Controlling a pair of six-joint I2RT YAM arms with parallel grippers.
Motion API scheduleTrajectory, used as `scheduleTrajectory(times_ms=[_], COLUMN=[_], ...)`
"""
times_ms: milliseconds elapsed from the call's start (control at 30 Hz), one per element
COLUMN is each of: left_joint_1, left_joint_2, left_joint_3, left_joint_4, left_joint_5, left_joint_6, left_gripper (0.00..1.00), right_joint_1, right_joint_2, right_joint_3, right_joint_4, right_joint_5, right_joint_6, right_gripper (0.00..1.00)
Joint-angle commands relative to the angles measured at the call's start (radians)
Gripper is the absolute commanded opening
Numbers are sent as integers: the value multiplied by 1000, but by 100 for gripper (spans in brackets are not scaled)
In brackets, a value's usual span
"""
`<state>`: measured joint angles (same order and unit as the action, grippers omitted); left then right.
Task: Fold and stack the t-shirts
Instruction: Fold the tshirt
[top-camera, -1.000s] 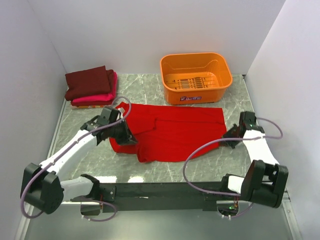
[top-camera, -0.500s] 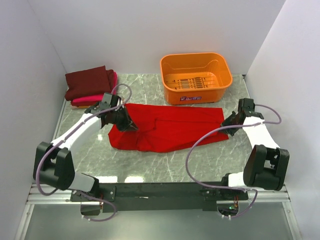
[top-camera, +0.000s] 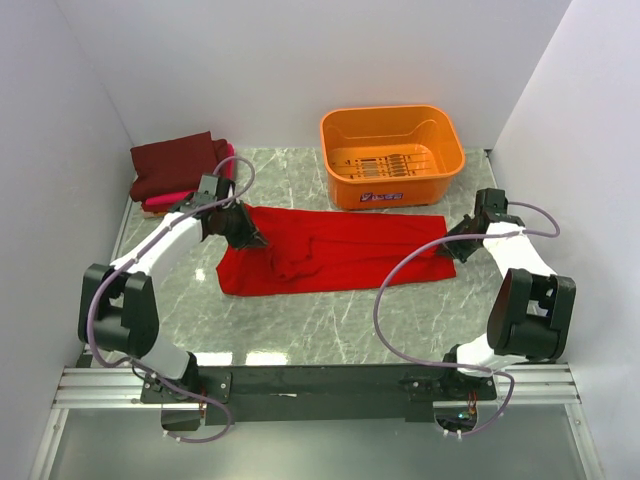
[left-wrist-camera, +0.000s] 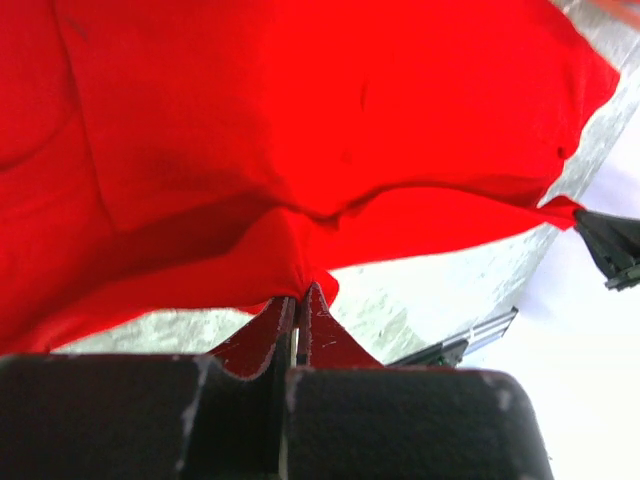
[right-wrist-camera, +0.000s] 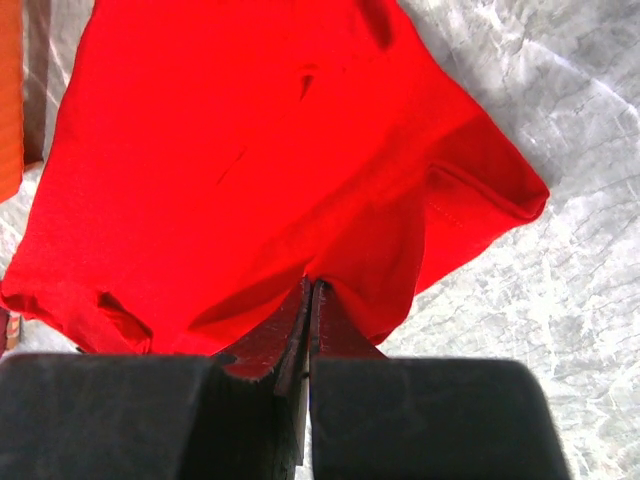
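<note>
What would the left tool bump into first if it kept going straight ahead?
Probably just the red t-shirt: the left tool pinches its edge, and more cloth lies straight ahead.

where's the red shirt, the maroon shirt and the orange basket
red shirt (top-camera: 340, 255), top external view, middle of the spread cloth
maroon shirt (top-camera: 172, 160), top external view, top face of the folded shirt
orange basket (top-camera: 420, 192), top external view, near wall

White-shelled left arm (top-camera: 155, 250) and white-shelled right arm (top-camera: 515, 255): chunky black joints, pale purple cable (top-camera: 400, 280) looping along each. Matte black left gripper (left-wrist-camera: 297, 305), matte black right gripper (right-wrist-camera: 310, 295): white-speckled scuffs.
</note>
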<state>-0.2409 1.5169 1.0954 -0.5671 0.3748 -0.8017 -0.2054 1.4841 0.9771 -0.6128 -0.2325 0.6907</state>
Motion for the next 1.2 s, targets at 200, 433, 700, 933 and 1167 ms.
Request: scheduleTrajectory(times_ms=[200,433,700,933,1167], left_joint_1=[43,63,61,61,20], left_joint_2=[40,75,210,330,157], left_joint_3=[84,113,179,360,177], left_joint_4=[29,56,191,102,130], left_joint_5=[-46,-59,-102,-212,-209], left_joint_6=[24,13,-16,44,15], left_gripper=[1,1,7,99,99], right_joint_1=[-19,-29,-32,-16,73], right_joint_2=[8,31,108,105,-132], right_joint_3=[57,40,43,95,34], right_joint_4=[27,47,127,125,145], right_joint_5=[64,62,62,134,367], right_joint_6=[-3,0,21,-63,-166], right_gripper=[0,0,12,65,87])
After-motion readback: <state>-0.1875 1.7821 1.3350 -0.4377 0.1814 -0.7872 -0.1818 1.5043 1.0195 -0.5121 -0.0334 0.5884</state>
